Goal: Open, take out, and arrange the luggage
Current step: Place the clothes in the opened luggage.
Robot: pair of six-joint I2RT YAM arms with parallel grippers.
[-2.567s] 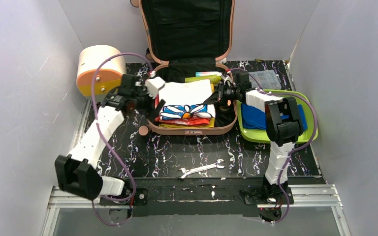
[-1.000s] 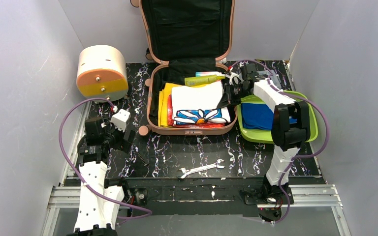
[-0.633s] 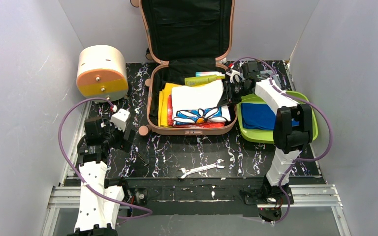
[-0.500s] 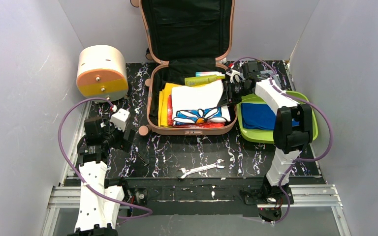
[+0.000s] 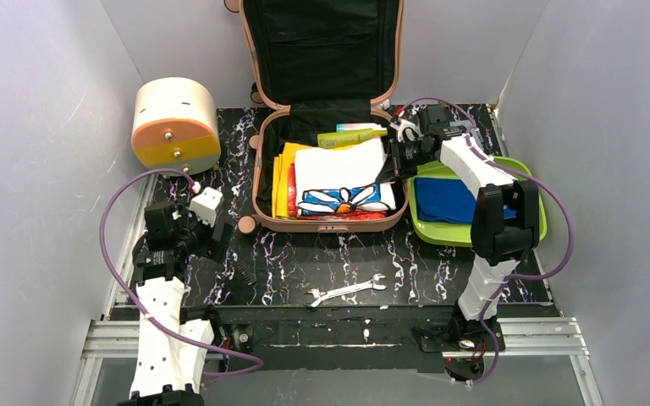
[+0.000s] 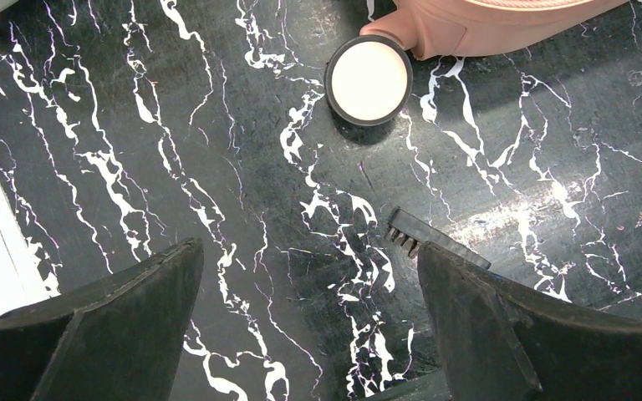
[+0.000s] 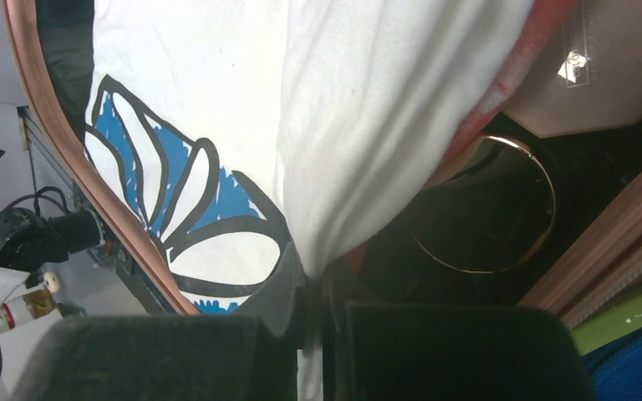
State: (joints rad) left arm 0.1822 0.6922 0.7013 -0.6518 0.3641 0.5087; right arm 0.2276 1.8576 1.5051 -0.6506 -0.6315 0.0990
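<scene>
The luggage [image 5: 330, 223], a salmon-pink suitcase, lies open at the back centre with its black-lined lid [image 5: 322, 51] upright. Inside, a folded white shirt with a blue flower print [image 5: 338, 173] tops yellow and red cloths. My right gripper [image 5: 389, 172] is at the case's right edge, shut on the hem of that white shirt [image 7: 368, 100], pinched between the fingers [image 7: 313, 284]. My left gripper [image 5: 216, 239] hangs open over the table at front left, with nothing between its fingers [image 6: 308, 251]. A suitcase wheel [image 6: 369, 79] lies just ahead of it.
A cream-and-orange drum box [image 5: 172, 123] stands back left. A lime-green tray [image 5: 440, 230] holding blue cloth [image 5: 444, 199] sits right of the case. A wrench [image 5: 344, 290] lies near the front. A small black toothed piece [image 6: 435, 238] rests by my left fingers.
The left arm has pulled back from the case's left edge to the front left. The right gripper loosened briefly and shut again on the shirt's hem, staying at the case's right edge.
</scene>
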